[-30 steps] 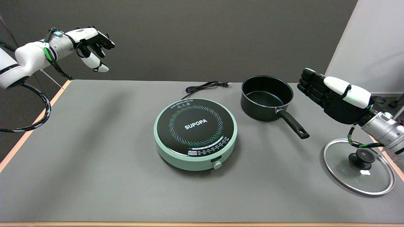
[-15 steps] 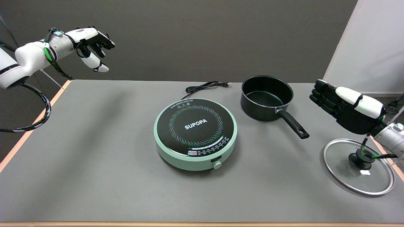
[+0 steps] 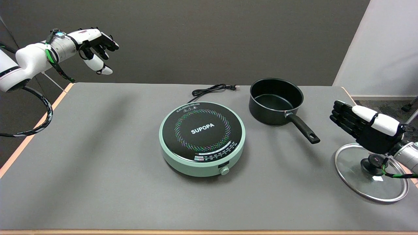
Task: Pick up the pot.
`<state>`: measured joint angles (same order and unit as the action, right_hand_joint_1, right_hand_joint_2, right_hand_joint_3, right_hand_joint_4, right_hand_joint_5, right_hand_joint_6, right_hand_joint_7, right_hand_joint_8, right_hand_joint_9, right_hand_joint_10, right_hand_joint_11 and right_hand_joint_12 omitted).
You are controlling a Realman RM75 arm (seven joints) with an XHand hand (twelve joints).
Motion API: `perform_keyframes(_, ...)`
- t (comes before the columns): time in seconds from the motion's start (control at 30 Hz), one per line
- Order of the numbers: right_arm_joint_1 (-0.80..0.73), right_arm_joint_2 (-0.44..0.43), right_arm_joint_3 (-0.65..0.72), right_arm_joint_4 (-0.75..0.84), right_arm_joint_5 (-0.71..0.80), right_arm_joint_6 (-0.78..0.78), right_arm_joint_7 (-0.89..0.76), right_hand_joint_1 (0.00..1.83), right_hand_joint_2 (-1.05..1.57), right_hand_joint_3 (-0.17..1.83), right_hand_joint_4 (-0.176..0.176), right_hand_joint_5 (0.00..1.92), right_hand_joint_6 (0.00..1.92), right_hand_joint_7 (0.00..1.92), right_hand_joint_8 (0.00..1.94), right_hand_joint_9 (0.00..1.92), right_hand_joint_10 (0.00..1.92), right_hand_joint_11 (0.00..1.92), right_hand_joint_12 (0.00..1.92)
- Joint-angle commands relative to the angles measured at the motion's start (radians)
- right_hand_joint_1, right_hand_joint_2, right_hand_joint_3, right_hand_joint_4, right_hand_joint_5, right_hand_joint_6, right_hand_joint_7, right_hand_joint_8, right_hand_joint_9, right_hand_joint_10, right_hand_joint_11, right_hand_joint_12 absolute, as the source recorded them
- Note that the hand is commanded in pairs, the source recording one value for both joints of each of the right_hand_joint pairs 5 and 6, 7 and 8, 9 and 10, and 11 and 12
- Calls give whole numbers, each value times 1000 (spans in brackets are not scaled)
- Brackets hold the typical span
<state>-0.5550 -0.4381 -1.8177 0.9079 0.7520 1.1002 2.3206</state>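
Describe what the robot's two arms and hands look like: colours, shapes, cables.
The right hand has black fingers and palm with glossy white shells on its back, on a silver metal wrist with a green-and-black braided cable. The left hand is likewise black and white, on a rounded white arm with a silver wrist section, a green cable and a black-and-white braided loop hanging below.
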Motion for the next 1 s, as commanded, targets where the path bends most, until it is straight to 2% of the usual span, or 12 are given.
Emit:
perform_keyframes(0.03, 65, 31, -71, -39, 64, -100, 4, 323, 1571, -175, -176, 0, 0, 0, 0, 0, 0, 0, 0)
perform_keyframes(0.17, 81, 22, -58, 2, 63, -141, 2, 324, 1571, -175, -176, 0, 0, 0, 0, 0, 0, 0, 0)
perform_keyframes(0.47, 148, -93, -17, 46, 60, -174, -1, 324, 1571, -175, -176, 0, 0, 0, 0, 0, 0, 0, 0)
perform_keyframes(1.0, 271, -141, 3, 66, 60, -157, -7, 305, 1546, -175, -176, 48, 48, 48, 48, 48, 48, 48, 48)
